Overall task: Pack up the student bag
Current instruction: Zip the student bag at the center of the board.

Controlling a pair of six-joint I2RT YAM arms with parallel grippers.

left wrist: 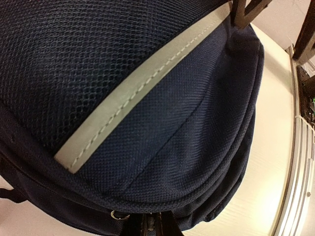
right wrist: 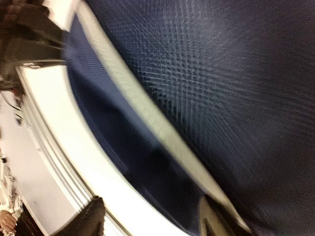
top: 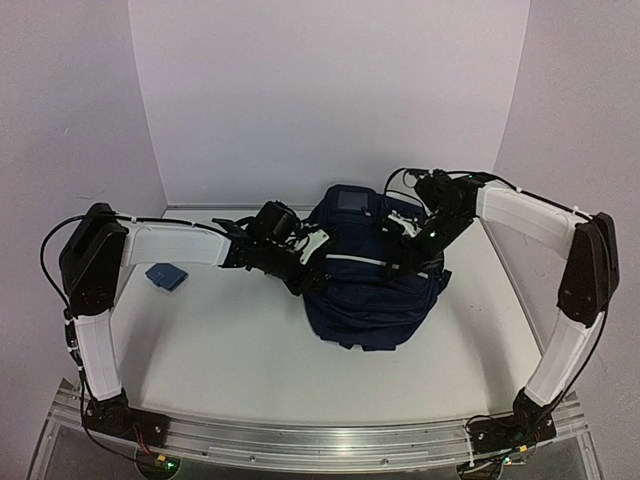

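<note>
The student bag (top: 370, 295), dark navy with a pale reflective strip (top: 365, 261), lies in the middle of the table. It fills the left wrist view (left wrist: 197, 123) and the right wrist view (right wrist: 221, 73). My left gripper (top: 305, 258) is at the bag's left side. In its own view the gripper (left wrist: 153, 227) has its fingers pressed together on the bag's seam, beside a small metal ring (left wrist: 118, 215). My right gripper (top: 412, 240) is at the bag's upper right. It stands open (right wrist: 152, 221), one finger (right wrist: 216, 221) against the strip (right wrist: 147, 113). The right wrist view is blurred.
A small blue object (top: 166, 275) lies on the white table (top: 220, 350) left of the bag, under the left arm. An aluminium rail (top: 320, 440) runs along the near edge. White walls close in the back and both sides.
</note>
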